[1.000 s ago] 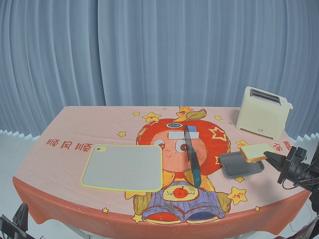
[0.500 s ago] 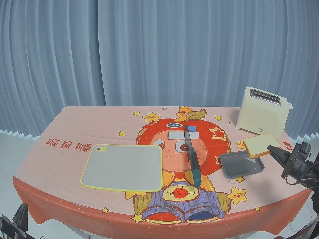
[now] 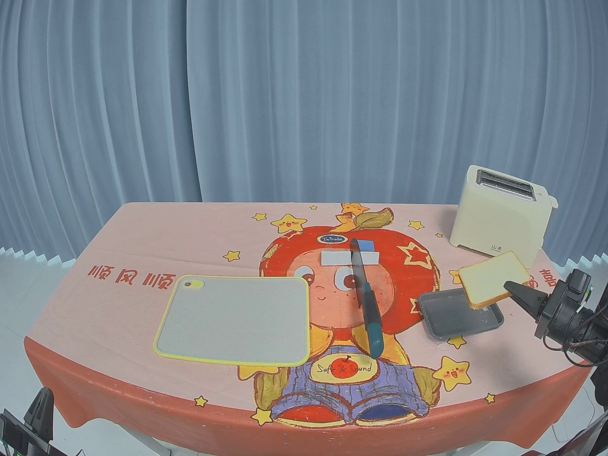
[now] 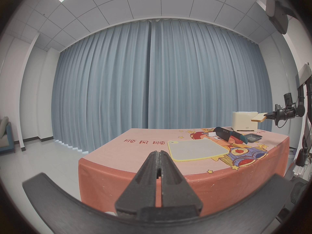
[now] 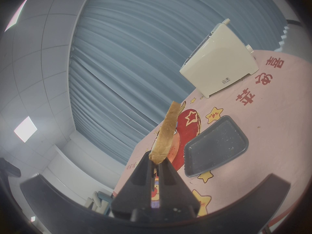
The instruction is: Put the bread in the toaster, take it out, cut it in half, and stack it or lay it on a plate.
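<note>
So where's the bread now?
Head view, right side: the bread is held up in the right tool, by the grey tray, near the toaster.

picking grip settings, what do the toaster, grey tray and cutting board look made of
Toaster: likely plastic, smooth cream shell, metallic-looking slot rim. Grey tray: speckled matte surface, plastic or coated metal, unclear which. Cutting board: probably plastic, thin flat grey face, yellow-green edging.

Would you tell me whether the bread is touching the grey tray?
Apart: the left wrist view shows the bread held clear above the tray.
</note>
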